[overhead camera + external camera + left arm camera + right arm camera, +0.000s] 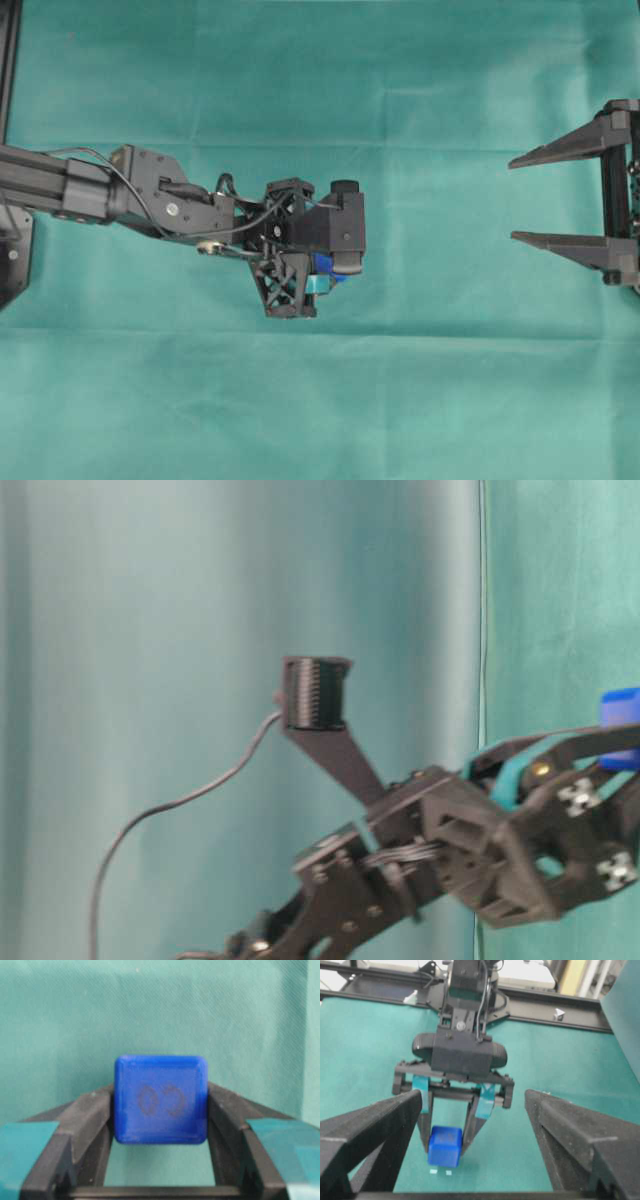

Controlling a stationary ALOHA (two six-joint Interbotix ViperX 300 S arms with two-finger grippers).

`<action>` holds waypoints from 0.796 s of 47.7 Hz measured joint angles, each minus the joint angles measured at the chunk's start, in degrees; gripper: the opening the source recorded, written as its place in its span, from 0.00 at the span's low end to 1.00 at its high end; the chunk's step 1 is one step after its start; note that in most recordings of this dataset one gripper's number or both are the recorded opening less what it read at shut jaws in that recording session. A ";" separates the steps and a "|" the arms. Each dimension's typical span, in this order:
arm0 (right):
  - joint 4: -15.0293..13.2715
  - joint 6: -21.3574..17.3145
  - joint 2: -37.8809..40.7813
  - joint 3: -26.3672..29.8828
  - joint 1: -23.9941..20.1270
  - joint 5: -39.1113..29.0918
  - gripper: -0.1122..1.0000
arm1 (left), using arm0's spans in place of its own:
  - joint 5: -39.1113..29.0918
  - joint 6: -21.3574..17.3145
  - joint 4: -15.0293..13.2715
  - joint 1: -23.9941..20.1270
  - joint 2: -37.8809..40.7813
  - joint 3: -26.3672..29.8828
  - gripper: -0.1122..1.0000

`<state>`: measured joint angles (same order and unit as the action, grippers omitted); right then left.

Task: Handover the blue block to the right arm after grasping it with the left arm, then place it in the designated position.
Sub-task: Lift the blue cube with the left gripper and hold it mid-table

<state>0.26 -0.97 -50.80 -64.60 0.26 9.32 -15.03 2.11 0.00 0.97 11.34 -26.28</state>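
The left arm's gripper (451, 1132), the one with teal pads over its black pointed fingers, is clamped on the small bright blue cube with rounded edges (161, 1099), pinching it between the fingertips alone. From where I stand that looks like a thin hold: the block sits right at the tips, so a jolt on the way across, or a nudge from the other arm's fingers, could twist it or pop it out onto the green cloth (320, 400).

The right arm's gripper (530, 197), plain black and pointed, waits at about three o'clock in the overhead view, jaws spread wide and gripping nothing, well apart from the block. If it closes off-centre, or the left lets go too soon, the cube drops.

The cube itself is a saturated blue, square-faced, with a faint embossed pair of rounded marks on the face toward the left wrist camera (I can't read them). In the right wrist view it hangs near two tiny white marks (440, 1172), at six o'clock from it.
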 measured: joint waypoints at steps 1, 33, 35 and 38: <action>0.00 0.00 0.00 0.00 0.00 0.00 0.95 | -0.44 0.00 0.00 -0.09 -0.44 0.00 0.52; -0.18 0.09 0.00 0.00 0.00 0.00 0.95 | -11.60 -0.44 0.09 0.53 -16.79 5.71 0.52; -0.18 0.09 0.00 0.00 0.00 0.00 0.95 | -12.22 -0.44 0.18 0.70 -17.58 6.42 0.52; -0.18 0.09 -0.09 0.00 0.00 0.00 0.95 | -12.92 -0.44 0.18 0.79 -18.90 7.38 0.52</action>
<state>0.09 -0.88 -50.89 -64.60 0.26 9.32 -27.95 1.67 0.18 1.76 -7.56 -18.90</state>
